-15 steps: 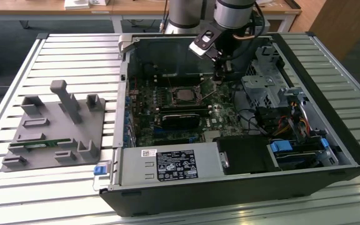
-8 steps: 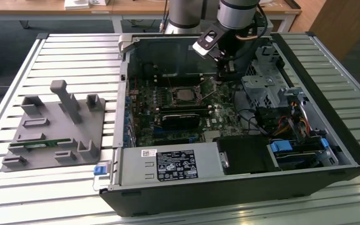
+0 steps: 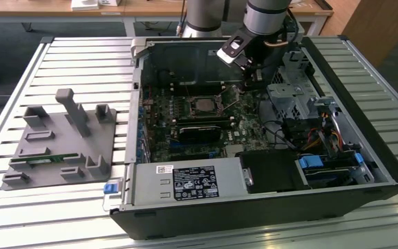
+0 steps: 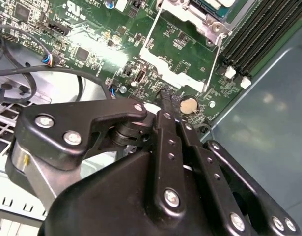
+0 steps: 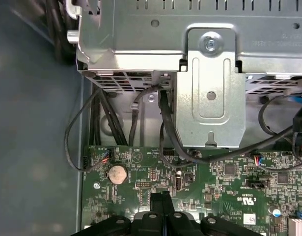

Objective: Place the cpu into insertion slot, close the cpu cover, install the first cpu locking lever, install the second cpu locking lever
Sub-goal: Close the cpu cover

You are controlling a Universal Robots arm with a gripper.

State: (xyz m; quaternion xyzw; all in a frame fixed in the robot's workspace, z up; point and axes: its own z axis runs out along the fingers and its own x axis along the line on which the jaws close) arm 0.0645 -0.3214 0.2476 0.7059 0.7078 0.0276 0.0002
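The insertion slot [image 3: 202,105] is a black-rimmed square on the motherboard inside the open computer case. Its centre looks grey, and I cannot tell whether the cpu lies in it. The cpu cover [image 4: 173,69], a silver frame with a window, stands swung open beside the slot, and green board shows through the window. My gripper [image 3: 254,79] hangs over the board to the exterior view's right of the slot, near the drive cage. Both wrist views show its black fingers [image 5: 155,204] pressed together with nothing between them. The gripper [image 4: 165,98] hovers by a coin battery [image 4: 189,104].
A metal drive cage [image 5: 209,73] with black cables [image 5: 165,128] is close beside the gripper. A long black card [image 3: 199,132] lies across the board below the slot, and the power supply [image 3: 185,181] is at the case front. A grey fixture [image 3: 60,140] stands on the slatted table.
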